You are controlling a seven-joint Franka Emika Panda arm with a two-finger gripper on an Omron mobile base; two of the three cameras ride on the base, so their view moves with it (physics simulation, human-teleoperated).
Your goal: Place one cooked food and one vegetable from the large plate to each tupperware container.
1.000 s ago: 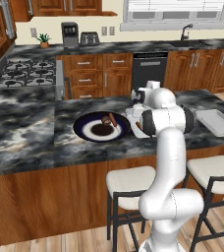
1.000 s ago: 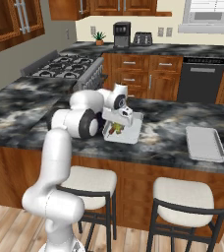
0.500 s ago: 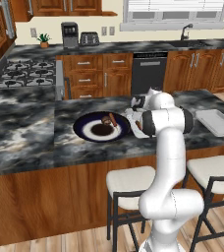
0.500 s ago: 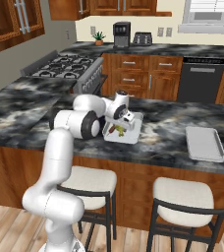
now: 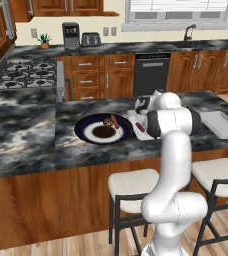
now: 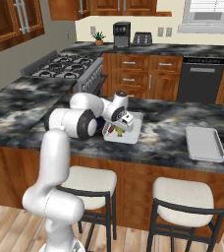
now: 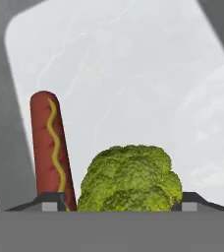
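Plate (image 5: 88,131) sits left of centre in the left base view, on the island counter (image 5: 31,135); dark food pieces (image 5: 111,121) are on its upper right part, too small to name. Second pair comes from there, I reckon.

Near tub (image 6: 135,130) is mid-frame in the right base view, just right of my arm, and my gripper (image 6: 120,129) is low over it. In the hand view the tub floor (image 7: 133,74) runs from upper left to right edge. Hot dog (image 7: 50,147) with a mustard line lies lower left, lengthwise up the frame. Broccoli (image 7: 128,179) sits bottom centre, between my fingertips (image 7: 49,202), touching or nearly touching the hot dog.

Jaws stand wide either side of the broccoli. I can't tell if the pads are pressing on it or clear of it; looks like a release, not a hold. Low hand makes sense: short drop, floret won't roll out.

So this tub has its cooked item plus vegetable, by my read.

Far tub (image 6: 204,143) is at the right of the right base view, well apart from the plate, nothing visible in it.
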